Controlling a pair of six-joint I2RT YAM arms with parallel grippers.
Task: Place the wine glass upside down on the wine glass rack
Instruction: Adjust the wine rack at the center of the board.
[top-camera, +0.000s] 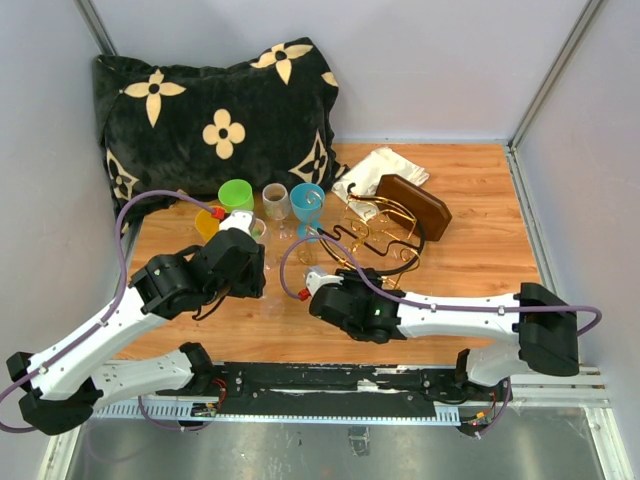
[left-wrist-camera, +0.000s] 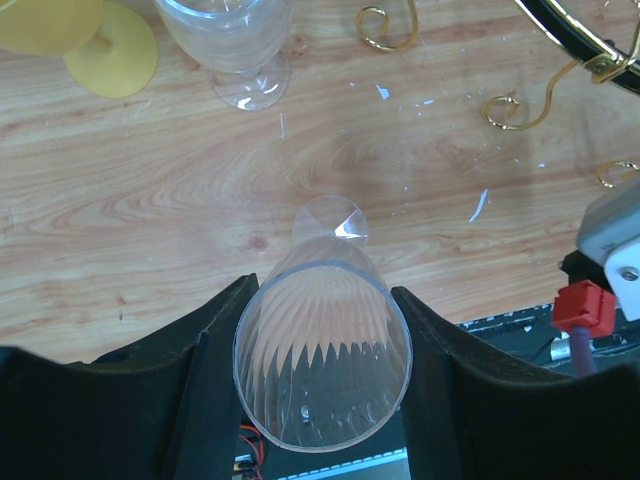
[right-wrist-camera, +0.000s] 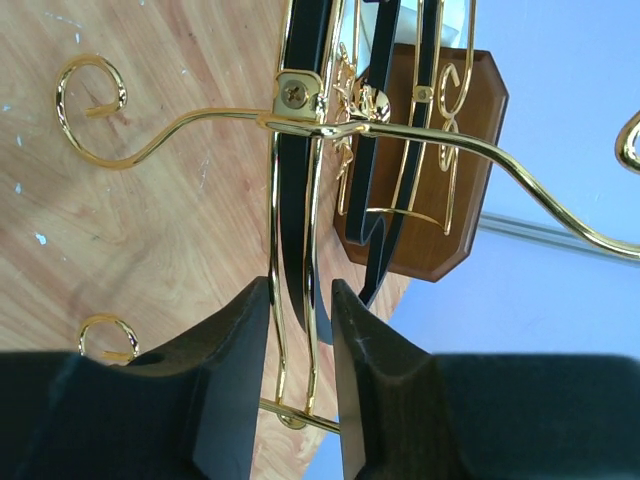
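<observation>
Now, left claw (left-wrist-camera: 322, 295) grasping clear wine glass (left-wrist-camera: 320, 390), right claw (right-wrist-camera: 300, 290) closing on wine glass rack (right-wrist-camera: 300, 130)

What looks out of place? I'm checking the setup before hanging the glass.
The wine glass rack lies tipped on its side, wooden base turned sideways, gold hooks splayed across the table. The wine glass cannot hang there yet.

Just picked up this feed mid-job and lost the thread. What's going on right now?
The left tool grips a clear glass by its bowl, with the foot pointing away over the table. The right tool is closing its fingers around the gold wires of the rack. The rack looks tipped over, with its wooden base toward the back. No glass hangs on it yet.
</observation>
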